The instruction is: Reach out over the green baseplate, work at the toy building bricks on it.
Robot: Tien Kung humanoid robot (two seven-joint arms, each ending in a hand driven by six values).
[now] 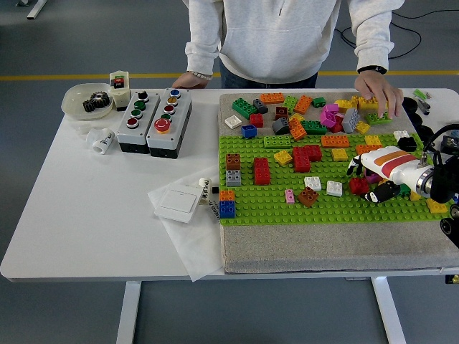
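Observation:
The green baseplate [272, 204] lies on a grey mat and carries scattered bricks: red ones [261, 170], a blue one under an orange one [226, 208], white ones [334, 188]. My right hand [366, 180], white with orange stripes and black fingers [351, 166], reaches in from the right edge over the plate's right part. Its fingers are spread on either side of a small red brick [358, 186] that sits on the plate; contact is unclear. A person stands at the far side, with one hand [379, 89] on the yellow bricks [373, 102]. The other hand [188, 79] rests at the table's far edge.
Loose bricks [301, 115] are heaped on the grey mat [323, 251] behind the plate. Two button boxes [154, 118], a bowl with gears [86, 102] and a white switch [176, 203] on paper lie to the left. Black cables [430, 136] lie at the right edge.

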